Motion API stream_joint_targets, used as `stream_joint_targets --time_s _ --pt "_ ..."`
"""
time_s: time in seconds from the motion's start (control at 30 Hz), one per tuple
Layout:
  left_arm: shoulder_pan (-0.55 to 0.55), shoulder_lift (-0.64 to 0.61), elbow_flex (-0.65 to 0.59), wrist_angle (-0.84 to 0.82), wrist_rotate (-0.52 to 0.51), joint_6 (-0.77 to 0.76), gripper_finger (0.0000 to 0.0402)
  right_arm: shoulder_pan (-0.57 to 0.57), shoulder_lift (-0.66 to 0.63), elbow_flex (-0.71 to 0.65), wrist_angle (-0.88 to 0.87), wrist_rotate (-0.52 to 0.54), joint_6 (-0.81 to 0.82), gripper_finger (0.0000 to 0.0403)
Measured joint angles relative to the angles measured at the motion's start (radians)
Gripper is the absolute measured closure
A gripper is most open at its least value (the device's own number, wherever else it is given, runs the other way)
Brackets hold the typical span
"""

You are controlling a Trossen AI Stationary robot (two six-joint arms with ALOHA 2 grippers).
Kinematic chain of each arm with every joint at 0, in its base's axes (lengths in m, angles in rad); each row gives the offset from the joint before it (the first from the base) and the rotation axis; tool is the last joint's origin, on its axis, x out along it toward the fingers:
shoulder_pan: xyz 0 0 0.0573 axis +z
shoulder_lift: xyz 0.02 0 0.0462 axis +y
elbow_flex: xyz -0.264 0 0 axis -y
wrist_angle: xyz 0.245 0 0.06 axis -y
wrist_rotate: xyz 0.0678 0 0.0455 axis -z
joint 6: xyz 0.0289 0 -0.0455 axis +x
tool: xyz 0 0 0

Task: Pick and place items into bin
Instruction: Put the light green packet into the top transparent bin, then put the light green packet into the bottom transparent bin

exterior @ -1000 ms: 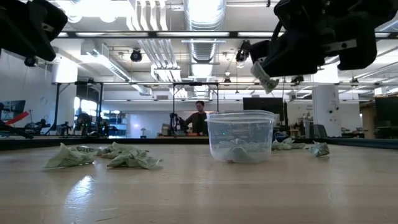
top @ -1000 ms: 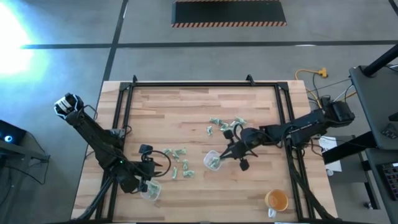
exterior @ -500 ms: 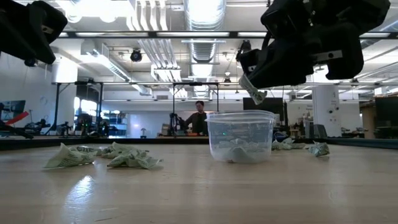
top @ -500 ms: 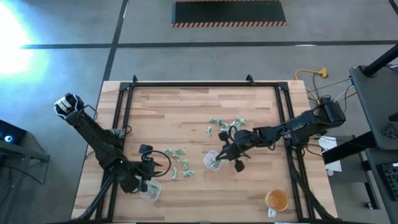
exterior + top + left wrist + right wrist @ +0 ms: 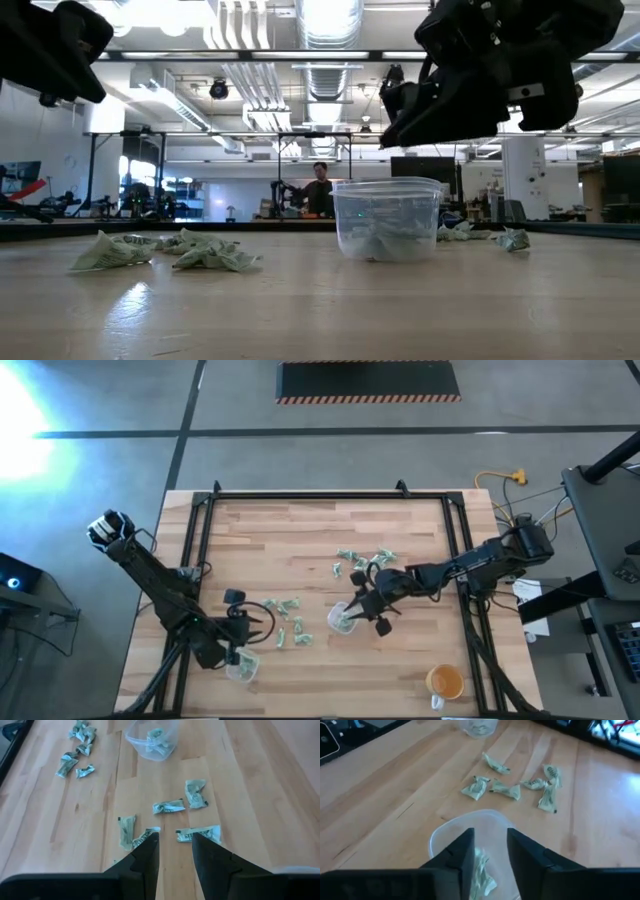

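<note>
- High view showed us the right gripper (image 5: 352, 611) poised over a clear cup (image 5: 341, 619) near the table's middle, its jaws parted with nothing between them; a wrapper (image 5: 481, 872) was dropping or lying inside that cup.
- We judged the main risk to be the dark fingers (image 5: 461, 851), above the thin rim, nudging the light cup over and spilling it on withdrawal.
- Our left gripper (image 5: 172, 851) hung low just beside a second cup (image 5: 241, 668) at the near left, jaws partly apart and empty, with loose wrappers (image 5: 169, 807) ahead of it.
- Those pieces looked crumpled, papery and green-and-white; we thought such light things could slip a pinch.
- Another cluster (image 5: 362, 559) lay on the pale, smooth wooden table (image 5: 290, 540).
</note>
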Motion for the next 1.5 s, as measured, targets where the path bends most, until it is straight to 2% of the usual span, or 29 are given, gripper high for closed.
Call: stream_joint_targets --time_s 0.17,0.67,0.83,0.97,1.1,1.5 --pt "0.059 0.001 0.0 -0.026 0.014 0.016 0.0302 0.0 -0.033 0.009 -0.013 0.003 -0.013 0.0268" --pt "0.445 0.011 -0.038 -0.085 0.398 0.205 0.0302 0.01 -0.115 0.008 -0.12 0.003 0.128 0.0281" --pt "0.532 0.036 -0.063 -0.074 0.453 0.237 0.0302 0.013 -0.118 0.008 -0.167 0.003 0.161 0.0286" --pt "0.579 0.06 -0.088 -0.055 0.491 0.247 0.0302 0.013 -0.119 0.008 -0.182 0.003 0.178 0.0289" --pt "0.607 0.086 -0.099 0.018 0.572 0.286 0.0302 0.013 -0.122 0.008 -0.192 0.003 0.18 0.0293" --pt "0.676 0.243 -0.092 0.093 0.641 0.317 0.0302 0.015 -0.127 0.008 -0.219 0.003 0.187 0.0295"
